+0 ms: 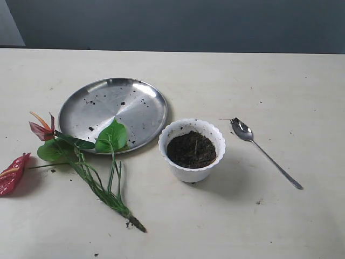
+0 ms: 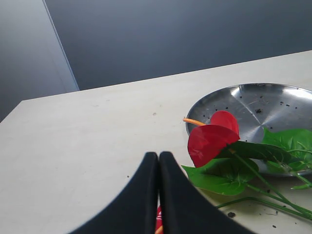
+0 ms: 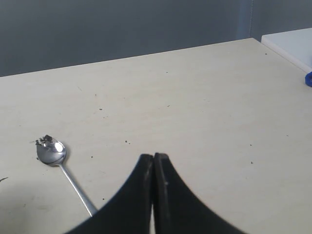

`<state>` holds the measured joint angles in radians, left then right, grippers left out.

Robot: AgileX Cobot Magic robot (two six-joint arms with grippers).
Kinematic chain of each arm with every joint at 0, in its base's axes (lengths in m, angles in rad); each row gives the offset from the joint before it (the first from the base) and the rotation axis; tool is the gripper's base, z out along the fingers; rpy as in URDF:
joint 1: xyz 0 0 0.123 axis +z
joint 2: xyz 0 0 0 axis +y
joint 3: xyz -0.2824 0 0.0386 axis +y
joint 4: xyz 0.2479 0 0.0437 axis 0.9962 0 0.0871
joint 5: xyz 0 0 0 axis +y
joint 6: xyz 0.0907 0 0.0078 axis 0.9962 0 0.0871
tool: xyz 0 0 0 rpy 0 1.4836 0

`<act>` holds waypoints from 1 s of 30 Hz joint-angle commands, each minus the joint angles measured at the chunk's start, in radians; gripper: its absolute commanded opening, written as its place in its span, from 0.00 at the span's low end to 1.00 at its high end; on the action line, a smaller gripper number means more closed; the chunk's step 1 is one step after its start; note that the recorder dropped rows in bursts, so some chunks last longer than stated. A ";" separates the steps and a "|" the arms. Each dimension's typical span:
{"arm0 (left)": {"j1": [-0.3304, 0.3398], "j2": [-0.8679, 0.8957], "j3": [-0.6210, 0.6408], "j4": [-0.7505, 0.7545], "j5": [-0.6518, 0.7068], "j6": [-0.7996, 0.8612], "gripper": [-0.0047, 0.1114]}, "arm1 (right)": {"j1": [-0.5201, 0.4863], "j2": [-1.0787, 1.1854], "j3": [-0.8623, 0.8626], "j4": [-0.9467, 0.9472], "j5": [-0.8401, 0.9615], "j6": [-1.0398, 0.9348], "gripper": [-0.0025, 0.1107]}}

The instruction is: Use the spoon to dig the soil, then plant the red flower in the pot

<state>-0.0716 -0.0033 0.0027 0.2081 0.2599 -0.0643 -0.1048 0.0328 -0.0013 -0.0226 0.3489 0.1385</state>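
Observation:
The red flower [image 1: 102, 186] lies flat on the table at the left, one leaf over the plate's rim and its stem end pointing to the front. One bloom [image 2: 210, 140] shows just beside my left gripper [image 2: 158, 156], which is shut and holds nothing. The white pot [image 1: 192, 168] stands upright in the middle, filled with dark soil [image 1: 191, 149]. To its right lies the spoon [image 1: 265, 153], with soil crumbs in its bowl [image 3: 50, 151]. My right gripper [image 3: 154, 157] hangs shut and empty beside the spoon's handle. Neither gripper appears in the exterior view.
A round steel plate [image 1: 110, 105], speckled with soil crumbs, sits behind the flower and left of the pot; its rim [image 2: 214, 97] shows in the left wrist view. A white surface [image 3: 290, 44] and a blue object [image 3: 309, 79] lie past the table's corner.

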 commanded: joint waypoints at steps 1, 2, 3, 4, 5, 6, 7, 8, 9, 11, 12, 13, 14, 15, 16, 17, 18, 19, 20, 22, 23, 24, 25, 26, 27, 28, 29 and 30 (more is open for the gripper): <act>-0.002 0.003 -0.003 -0.005 -0.007 -0.004 0.05 | -0.004 -0.006 0.001 -0.001 -0.015 -0.006 0.02; -0.002 0.003 -0.003 -0.005 -0.007 -0.004 0.05 | -0.004 -0.006 0.001 -0.001 -0.015 -0.006 0.02; -0.002 0.003 -0.003 -0.005 -0.007 -0.004 0.05 | -0.004 -0.006 0.001 -0.001 -0.015 -0.006 0.02; -0.002 0.003 -0.003 -0.005 -0.007 -0.004 0.05 | -0.004 -0.006 0.001 -0.001 -0.015 -0.006 0.02; -0.002 0.003 -0.003 -0.005 -0.007 -0.004 0.05 | -0.004 -0.006 0.001 -0.001 -0.015 -0.006 0.02; -0.002 0.003 -0.003 -0.005 -0.007 -0.004 0.05 | -0.004 -0.006 0.001 -0.001 -0.015 -0.006 0.02; -0.002 0.003 -0.003 -0.005 -0.007 -0.004 0.05 | -0.004 -0.006 0.001 -0.001 -0.015 -0.006 0.02; -0.002 0.003 -0.003 -0.005 -0.007 -0.004 0.05 | -0.004 -0.006 0.001 -0.001 -0.015 -0.006 0.02; -0.002 0.003 -0.003 -0.005 -0.007 -0.004 0.05 | -0.004 -0.006 0.001 -0.001 -0.015 -0.006 0.02; -0.002 0.003 -0.003 -0.005 -0.007 -0.004 0.05 | -0.004 -0.006 0.001 -0.001 -0.015 -0.006 0.02; -0.002 0.003 -0.003 -0.005 -0.007 -0.004 0.05 | -0.004 -0.006 0.001 -0.001 -0.015 -0.006 0.02; -0.002 0.003 -0.003 -0.005 -0.007 -0.004 0.05 | -0.004 -0.006 0.001 -0.001 -0.015 -0.006 0.02; -0.002 0.003 -0.003 -0.005 -0.007 -0.004 0.05 | -0.004 -0.006 0.001 -0.001 -0.015 -0.006 0.02; -0.002 0.003 -0.003 -0.005 -0.007 -0.004 0.05 | -0.004 -0.006 0.001 -0.001 -0.015 -0.006 0.02; -0.002 0.003 -0.003 -0.005 -0.007 -0.004 0.05 | -0.004 -0.006 0.001 -0.001 -0.015 -0.006 0.02; -0.002 0.003 -0.003 -0.005 -0.007 -0.004 0.05 | -0.004 -0.006 0.001 -0.001 -0.015 -0.006 0.02; -0.002 0.003 -0.003 -0.005 -0.007 -0.004 0.05 | -0.004 -0.006 0.001 -0.001 -0.015 -0.006 0.02; -0.002 0.003 -0.003 -0.005 -0.007 -0.004 0.05 | -0.004 -0.006 0.001 -0.001 -0.015 -0.006 0.02; -0.002 0.003 -0.003 -0.005 -0.007 -0.004 0.05 | -0.004 -0.006 0.001 -0.001 -0.015 -0.006 0.02; -0.002 0.003 -0.003 -0.005 -0.007 -0.004 0.05 | -0.004 -0.006 0.001 -0.001 -0.015 -0.006 0.02; -0.002 0.003 -0.003 -0.005 -0.007 -0.004 0.05 | -0.004 -0.006 0.001 -0.001 -0.015 -0.006 0.02; -0.002 0.003 -0.003 -0.005 -0.007 -0.004 0.05 | -0.004 -0.006 0.001 -0.001 -0.015 -0.006 0.02; -0.002 0.003 -0.003 -0.005 -0.007 -0.004 0.05 | -0.004 -0.006 0.001 -0.001 -0.015 -0.006 0.02; -0.002 0.003 -0.003 -0.005 -0.007 -0.004 0.05 | -0.004 -0.006 0.001 -0.001 -0.015 -0.006 0.02; -0.002 0.003 -0.003 -0.005 -0.007 -0.004 0.05 | -0.004 -0.006 0.001 -0.001 -0.015 -0.006 0.02; -0.002 0.003 -0.003 -0.005 -0.007 -0.004 0.05 | 0.006 -0.004 0.001 0.001 -0.015 -0.006 0.02; -0.002 0.003 -0.003 -0.005 -0.007 -0.004 0.05 | 0.014 -0.004 0.001 0.001 -0.015 -0.006 0.02; -0.002 0.003 -0.003 -0.005 -0.007 -0.004 0.05 | 0.017 -0.004 0.001 0.004 -0.015 -0.006 0.02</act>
<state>-0.0716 -0.0033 0.0027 0.2081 0.2599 -0.0643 -0.1025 0.0328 -0.0013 -0.0226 0.3489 0.1385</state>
